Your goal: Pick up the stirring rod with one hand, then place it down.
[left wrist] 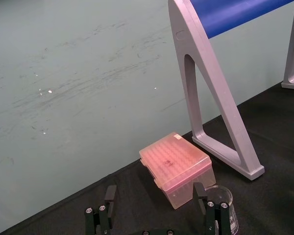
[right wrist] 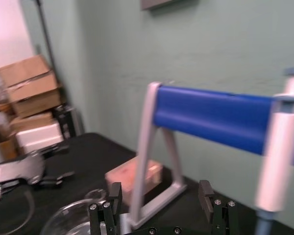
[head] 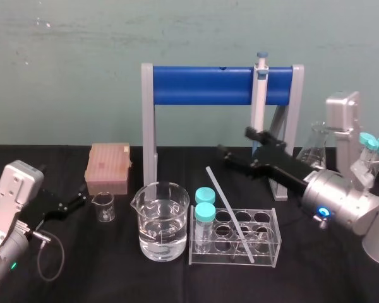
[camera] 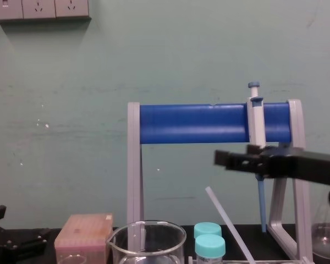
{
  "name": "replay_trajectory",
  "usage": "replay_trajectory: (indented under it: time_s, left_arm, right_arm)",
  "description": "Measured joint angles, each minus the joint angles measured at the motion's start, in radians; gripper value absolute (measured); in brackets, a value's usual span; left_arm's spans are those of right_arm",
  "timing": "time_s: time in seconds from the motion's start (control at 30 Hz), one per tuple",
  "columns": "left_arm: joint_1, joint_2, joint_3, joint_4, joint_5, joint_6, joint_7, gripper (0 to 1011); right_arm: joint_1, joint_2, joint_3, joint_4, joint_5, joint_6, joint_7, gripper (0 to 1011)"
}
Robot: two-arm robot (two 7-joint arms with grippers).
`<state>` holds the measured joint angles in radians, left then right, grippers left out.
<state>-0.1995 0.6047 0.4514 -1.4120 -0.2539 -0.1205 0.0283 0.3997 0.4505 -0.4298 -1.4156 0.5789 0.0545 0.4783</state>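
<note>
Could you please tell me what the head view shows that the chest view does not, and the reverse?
Head view adds: the lower end of the stirring rod, resting at the tube rack, and the water in the large beaker. Chest view adds: wall sockets. Both share: the blue stand, the pipette, the pink box, the open right gripper by the pipette and the left gripper parked far left.

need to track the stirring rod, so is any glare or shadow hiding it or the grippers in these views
Head view: even light, no hard shadows; the stirring rod stands out pale against the black table, soft highlights on the beaker, right gripper and parked left gripper dark on dark. Chest view: the stirring rod is faint against the green wall, right gripper a dark silhouette.
</note>
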Motion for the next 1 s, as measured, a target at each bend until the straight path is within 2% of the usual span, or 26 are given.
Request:
replay_trajectory:
  time_s: [0.13,0.43,1.0]
  left_arm:
    - [0.0,0.0,0.0,0.0,0.0,0.0,0.0,1000]
    - [0.0,0.0,0.0,0.0,0.0,0.0,0.0,1000]
    - [0.0,0.0,0.0,0.0,0.0,0.0,0.0,1000]
  right_arm:
    - [0.014,-0.001,-0.03,0.011,-0.019,0.024,0.033,1003]
    - [0.04,0.01,-0.084,0.055,-0.083,0.081,0.051,1003]
    - [0.049,-0.004,-0.095,0.077,-0.125,0.09,0.057,1003]
